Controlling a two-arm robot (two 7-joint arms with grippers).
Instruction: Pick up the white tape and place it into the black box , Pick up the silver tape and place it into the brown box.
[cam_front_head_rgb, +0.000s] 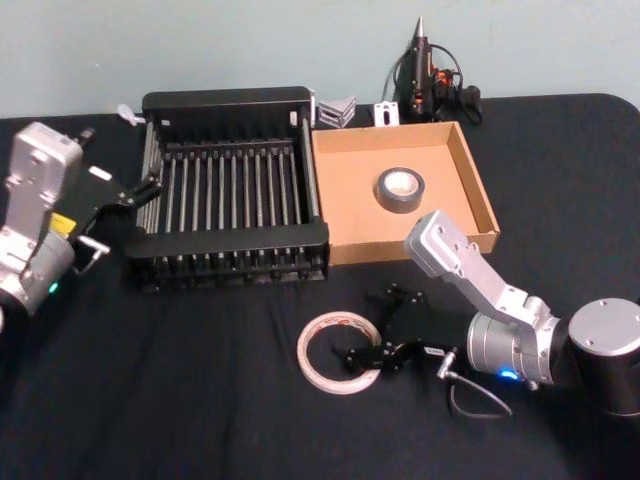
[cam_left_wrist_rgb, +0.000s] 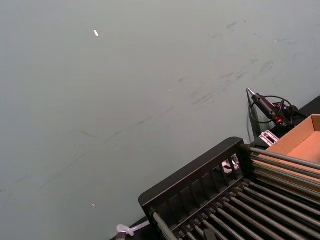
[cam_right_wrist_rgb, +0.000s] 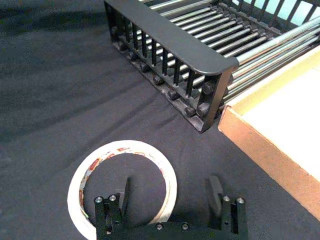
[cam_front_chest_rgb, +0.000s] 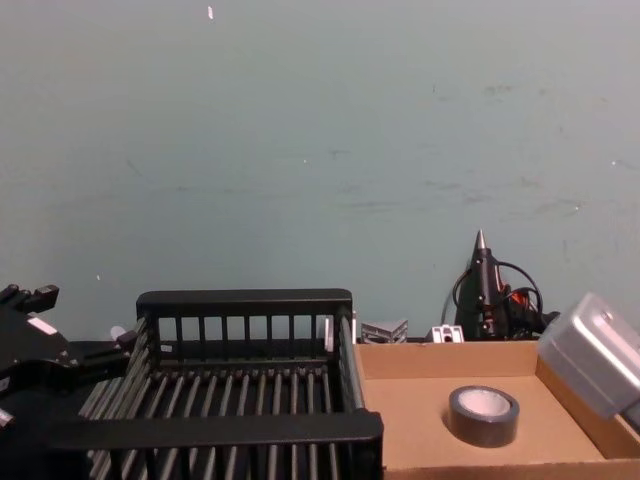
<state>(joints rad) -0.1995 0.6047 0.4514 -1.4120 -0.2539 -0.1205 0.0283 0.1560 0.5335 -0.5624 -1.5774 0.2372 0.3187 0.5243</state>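
The white tape (cam_front_head_rgb: 312, 345) (cam_right_wrist_rgb: 80, 180) lies flat on the black cloth in front of the boxes. My right gripper (cam_front_head_rgb: 362, 328) (cam_right_wrist_rgb: 170, 187) is open low over the ring's right side, one finger over its hole and the other outside the rim. The silver tape (cam_front_head_rgb: 402, 190) (cam_front_chest_rgb: 483, 413) rests inside the brown box (cam_front_head_rgb: 350, 190) (cam_right_wrist_rgb: 270, 155) (cam_front_chest_rgb: 420, 420). The black box (cam_front_head_rgb: 225, 100) (cam_right_wrist_rgb: 170, 35) (cam_front_chest_rgb: 245, 300) stands against the brown box's left side, with nothing in it. My left gripper (cam_front_head_rgb: 120, 205) (cam_front_chest_rgb: 45, 345) hovers open by the crate's left wall.
Behind the boxes stand a black pointed tool with cables (cam_front_head_rgb: 420, 60) (cam_front_chest_rgb: 482, 285) and small metal brackets (cam_front_head_rgb: 335, 110). A teal wall (cam_front_chest_rgb: 320, 150) closes off the back. Black cloth (cam_front_head_rgb: 180, 400) covers the table in front.
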